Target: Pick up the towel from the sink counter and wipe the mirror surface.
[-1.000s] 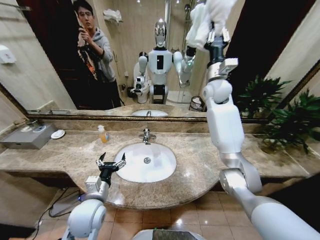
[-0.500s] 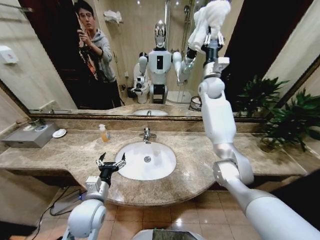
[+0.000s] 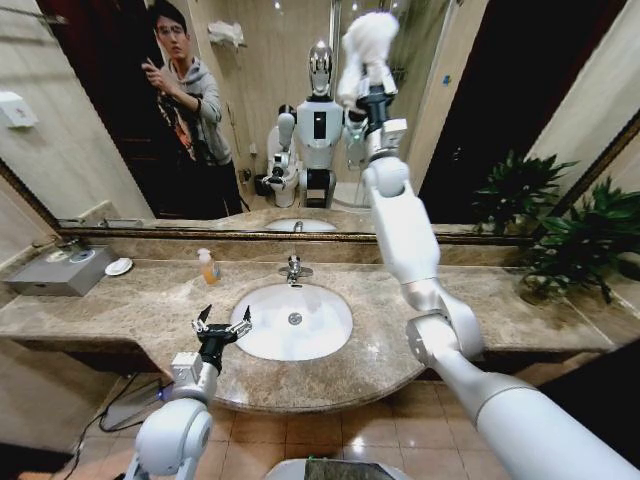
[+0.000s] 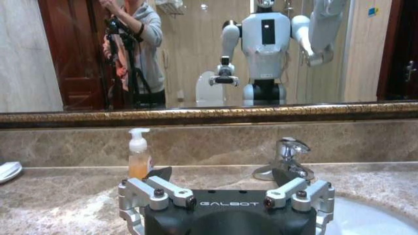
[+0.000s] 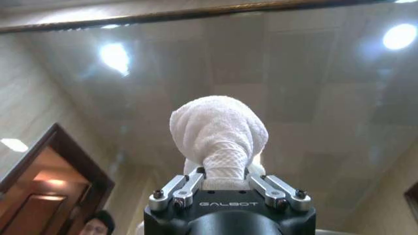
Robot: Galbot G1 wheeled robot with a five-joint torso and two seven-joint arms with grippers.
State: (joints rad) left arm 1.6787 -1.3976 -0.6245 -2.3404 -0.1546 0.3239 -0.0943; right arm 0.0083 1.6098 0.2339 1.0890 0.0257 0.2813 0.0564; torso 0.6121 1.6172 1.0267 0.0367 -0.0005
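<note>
Right gripper [image 3: 366, 78] is raised high on an outstretched arm, up against the upper part of the mirror [image 3: 110, 130]. The towel [image 3: 366, 45] is bunched into a rounded wad and pinched at its base between the fingers, which are narrowed onto the cloth; in the right wrist view the towel [image 5: 219, 134] bulges out beyond the right gripper [image 5: 225, 183], with glass and reflected ceiling lights just ahead of it. Contact between cloth and glass cannot be told for certain, though the wad appears pressed to or just off the surface.

Left gripper [image 3: 222, 325] is held low over the front rim of the sink counter [image 3: 400, 330], beside the basin [image 3: 292, 322], fingers spread wide and holding nothing. In the left wrist view a soap bottle [image 4: 138, 152] and faucet [image 4: 286, 159] are seen beyond it.

Progress, as judged: pickup is done, since the towel is off the counter and in the grasp; wiping is under way near the top of the mirror. Most of the wide glass is judged still to be covered.
</note>
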